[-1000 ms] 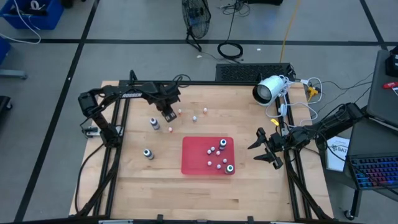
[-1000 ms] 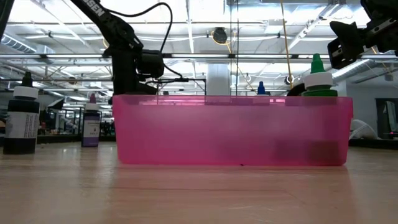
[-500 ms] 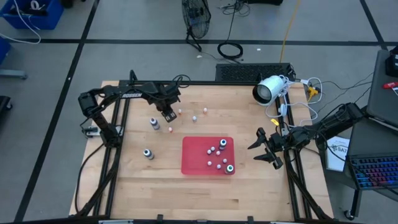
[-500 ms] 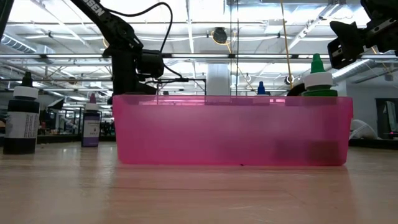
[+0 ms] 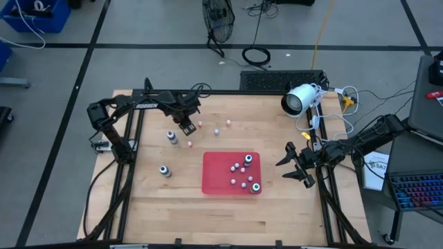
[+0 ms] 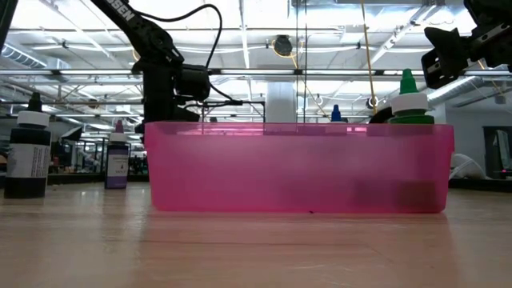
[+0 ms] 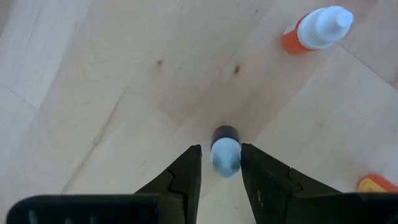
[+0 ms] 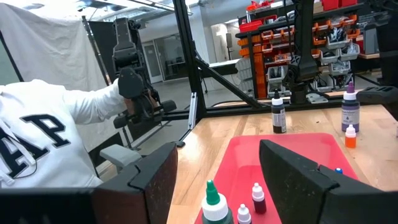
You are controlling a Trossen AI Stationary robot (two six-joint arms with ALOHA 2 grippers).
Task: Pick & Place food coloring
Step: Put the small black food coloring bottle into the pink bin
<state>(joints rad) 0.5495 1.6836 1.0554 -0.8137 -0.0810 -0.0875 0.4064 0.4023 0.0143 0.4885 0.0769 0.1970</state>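
nothing has shifted since the earlier frame. upper left in the high view, the left gripper (image 7: 220, 163) hangs with fingers spread around a small bottle (image 7: 225, 152), not clamped. the right gripper (image 5: 296, 166) waits released, right of the tray (image 5: 216, 173) holding several bottles.

A pale wooden table (image 5: 208, 200) with visible grain and a smooth, faintly glossy finish carried a translucent pink plastic tray (image 6: 296, 168). Small plastic bottles (image 5: 242, 169) stood inside it. Matt black gripper fingers (image 7: 186, 180) flanked a glossy-capped bottle (image 7: 225, 149).
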